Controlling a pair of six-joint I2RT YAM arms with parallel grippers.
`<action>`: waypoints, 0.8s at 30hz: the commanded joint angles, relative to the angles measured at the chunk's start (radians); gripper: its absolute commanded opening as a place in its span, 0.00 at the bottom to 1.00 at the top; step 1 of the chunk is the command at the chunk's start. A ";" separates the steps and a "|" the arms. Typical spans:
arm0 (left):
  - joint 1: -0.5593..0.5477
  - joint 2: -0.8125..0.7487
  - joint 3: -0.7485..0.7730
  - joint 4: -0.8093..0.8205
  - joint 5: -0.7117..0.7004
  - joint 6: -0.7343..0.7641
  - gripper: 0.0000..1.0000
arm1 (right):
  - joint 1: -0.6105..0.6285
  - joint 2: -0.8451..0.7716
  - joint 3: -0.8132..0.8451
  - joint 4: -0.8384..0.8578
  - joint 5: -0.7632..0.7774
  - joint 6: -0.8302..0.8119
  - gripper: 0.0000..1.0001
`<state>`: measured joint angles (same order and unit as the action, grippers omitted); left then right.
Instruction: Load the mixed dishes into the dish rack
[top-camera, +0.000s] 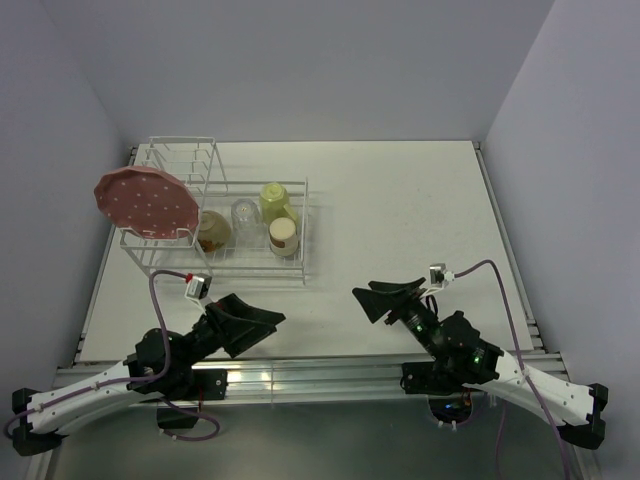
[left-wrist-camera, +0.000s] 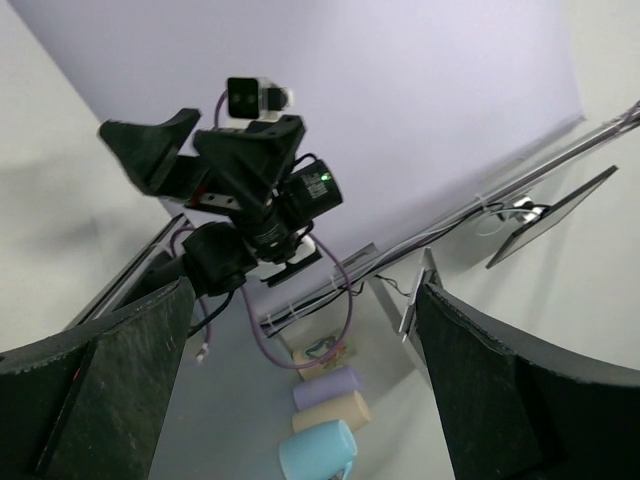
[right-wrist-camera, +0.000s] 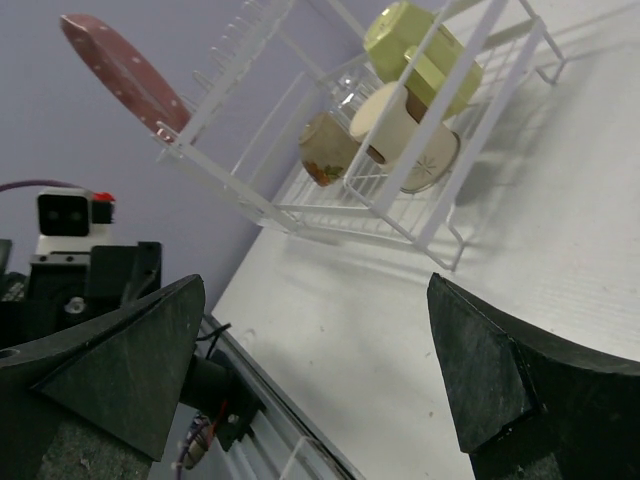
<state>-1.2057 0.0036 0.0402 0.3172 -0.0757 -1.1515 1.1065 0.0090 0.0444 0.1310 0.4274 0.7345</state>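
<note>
Pink plate (top-camera: 145, 200) sits at the L end of the rack (top-camera: 250, 262), tilted against the tall slotted part, w/ a small part of it overhanging to the L. Can't tell if its edge is down in a slot.

In the low basket, L to R:
- tan cup (top-camera: 213, 231) nearest the plate
- tumbler (top-camera: 244, 213) just beside it, toward the back
- mug (top-camera: 275, 200) at the back
- cream cup in front of the mug, standing upside down, touching it or nearly

So all five are in or on the rack; no dish shows out on the bench (top-camera: 430, 220).

L pincer (top-camera: 258, 330) is spread wide w/ nothing in it, raised near its base, well apart from the rack. R pincer (top-camera: 362, 305) is the same: wide, empty, pointing toward the rack.

Step in hand looks like the finish. Only nxt move worth it, imo: check the plate. If it's loose, the L arm stands it up into a slot w/o rocking the rack.
</note>
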 joint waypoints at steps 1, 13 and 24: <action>-0.003 -0.079 -0.211 0.105 0.022 -0.019 0.99 | 0.004 -0.285 -0.192 -0.051 0.047 0.020 1.00; -0.003 0.030 -0.215 0.160 0.022 -0.027 0.99 | 0.004 -0.227 -0.227 -0.014 0.043 0.055 1.00; -0.003 0.029 -0.214 0.149 0.020 -0.024 0.99 | 0.004 -0.247 -0.238 -0.030 0.042 0.066 1.00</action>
<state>-1.2057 0.0254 0.0402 0.4232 -0.0750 -1.1725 1.1065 0.0090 0.0444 0.0868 0.4446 0.7887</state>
